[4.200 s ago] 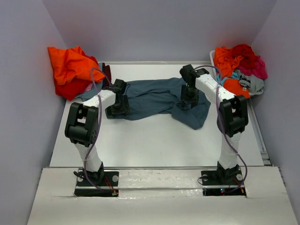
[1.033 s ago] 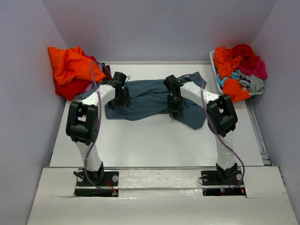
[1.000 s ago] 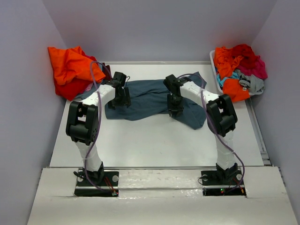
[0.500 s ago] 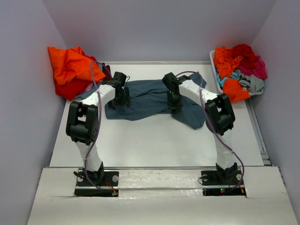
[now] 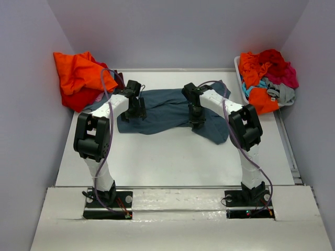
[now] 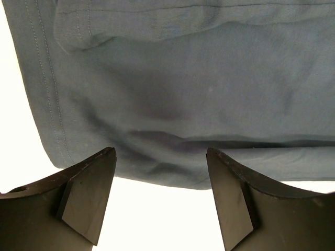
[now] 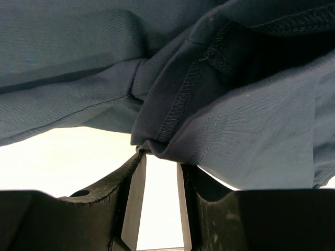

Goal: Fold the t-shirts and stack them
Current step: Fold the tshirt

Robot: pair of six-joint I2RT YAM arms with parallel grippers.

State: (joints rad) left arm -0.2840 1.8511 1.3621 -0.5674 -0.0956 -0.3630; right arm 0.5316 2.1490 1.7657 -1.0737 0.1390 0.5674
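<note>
Across the middle of the table, the blue shirt is lying crumpled between the two arms, well apart from the orange heap at the far left and the mixed heap at the far right. Left jaws are standing wide spread at its hemmed edge, gripping nothing. Right jaws are sitting close together with a stitched fold at their tips; whether they are pinching it, I cannot tell.
</note>
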